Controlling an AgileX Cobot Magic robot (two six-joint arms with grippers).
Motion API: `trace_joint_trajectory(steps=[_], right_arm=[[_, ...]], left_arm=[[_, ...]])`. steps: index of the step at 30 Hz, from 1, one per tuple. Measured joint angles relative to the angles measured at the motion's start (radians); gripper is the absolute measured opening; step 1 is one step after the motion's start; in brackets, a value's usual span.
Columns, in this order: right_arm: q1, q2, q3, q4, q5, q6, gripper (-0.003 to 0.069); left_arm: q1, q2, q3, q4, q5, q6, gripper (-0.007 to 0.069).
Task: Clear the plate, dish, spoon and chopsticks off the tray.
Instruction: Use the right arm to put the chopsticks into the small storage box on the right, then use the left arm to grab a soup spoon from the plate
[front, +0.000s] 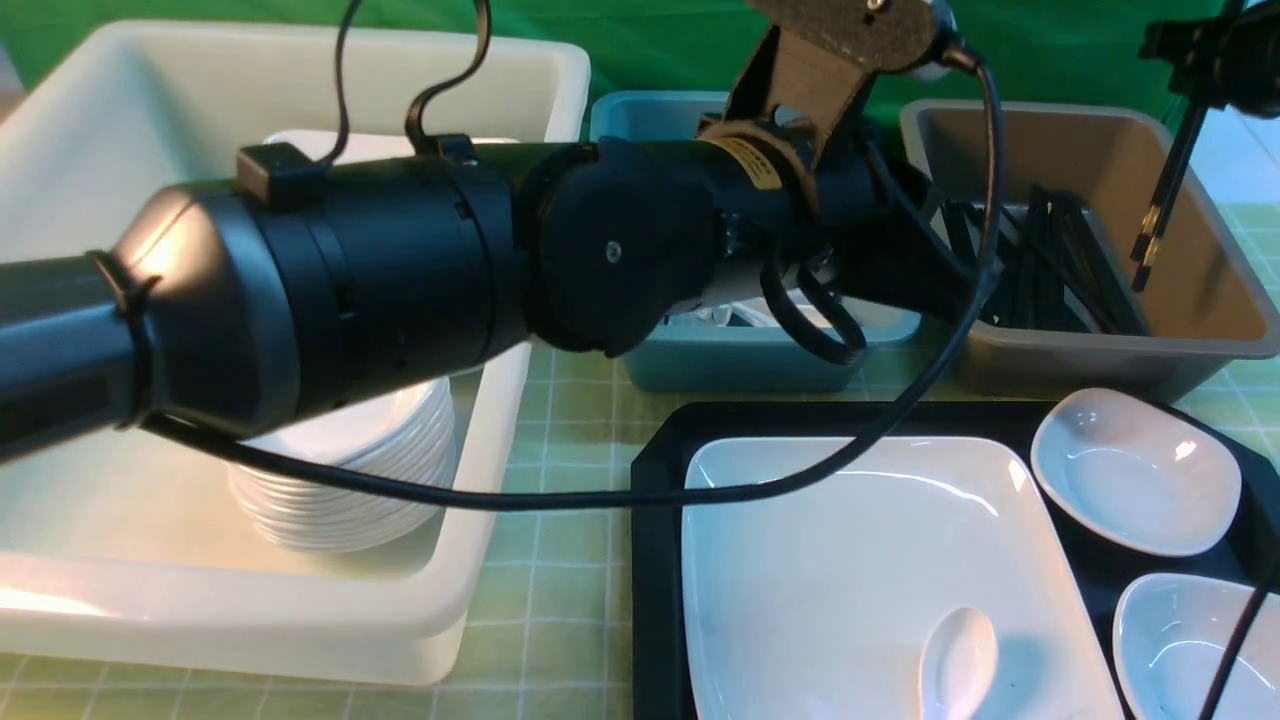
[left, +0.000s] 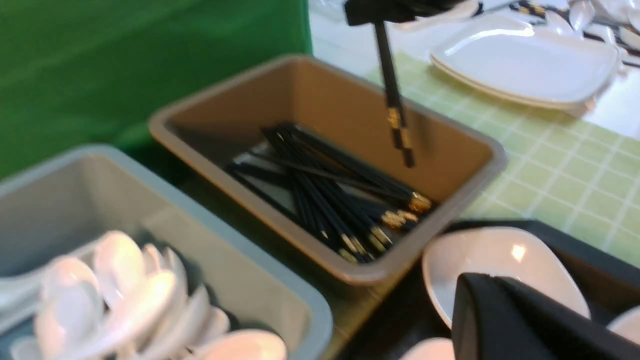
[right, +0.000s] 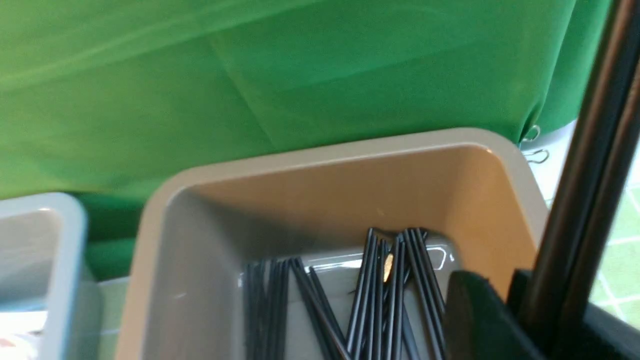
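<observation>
The black tray (front: 657, 470) holds the large white plate (front: 850, 560), and the white spoon (front: 958, 660) lies on that plate. Two small white dishes (front: 1135, 470) (front: 1190, 640) sit at the tray's right side. My right gripper (front: 1205, 50) is shut on the black chopsticks (front: 1160, 200), which hang steeply above the brown tub (front: 1230, 300). In the right wrist view the chopsticks (right: 585, 175) rise from the gripper (right: 545, 305). My left gripper (left: 478, 276) is shut and empty, up near the brown tub. The left arm hides its fingers in the front view.
The brown tub (left: 480, 150) contains several black chopsticks. A teal tub (front: 740, 365) of white spoons stands to its left. A big white tub (front: 480, 560) at the left holds a stack of plates (front: 340, 480). My left arm (front: 400, 260) stretches across the table.
</observation>
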Motion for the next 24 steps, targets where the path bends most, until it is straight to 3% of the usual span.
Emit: trace_joint_trajectory(steps=[3, 6, 8, 10, 12, 14, 16, 17, 21, 24], right_arm=[[0.000, 0.041, 0.000, 0.000, -0.005, 0.002, 0.0140], [0.000, 0.064, 0.000, 0.000, 0.030, 0.001, 0.0341], [0.000, 0.055, 0.000, 0.000, 0.076, -0.018, 0.0433], [0.000, 0.023, 0.000, 0.000, 0.161, -0.050, 0.0453], [0.000, -0.023, 0.000, 0.000, 0.260, -0.088, 0.0400], [0.000, -0.074, 0.000, 0.000, 0.349, -0.135, 0.0282], [0.000, -0.183, -0.001, 0.001, 0.514, -0.198, 0.0091], [0.000, -0.216, -0.001, 0.001, 0.584, -0.215, 0.0059], [0.000, -0.368, 0.054, 0.004, 0.783, -0.271, 0.0007], [0.000, -0.501, 0.183, 0.005, 0.832, -0.287, 0.0002]], left_arm=[[0.000, 0.000, 0.000, 0.000, 0.062, -0.011, -0.0018], [0.000, 0.000, -0.001, -0.001, 0.171, -0.049, -0.0018], [0.000, 0.001, -0.010, -0.004, 0.286, -0.099, -0.0018], [0.000, 0.001, -0.030, -0.005, 0.427, -0.153, -0.0018], [-0.003, 0.002, -0.061, -0.006, 0.567, -0.215, -0.0018], [-0.010, 0.007, -0.085, -0.001, 0.670, -0.255, -0.0018], [-0.036, 0.029, -0.135, 0.027, 0.821, -0.335, -0.0018], [-0.050, 0.043, -0.155, 0.043, 0.860, -0.359, -0.0018], [-0.106, 0.123, -0.207, 0.075, 0.952, -0.425, -0.0011], [-0.141, 0.184, -0.224, 0.093, 0.966, -0.438, 0.0021]])
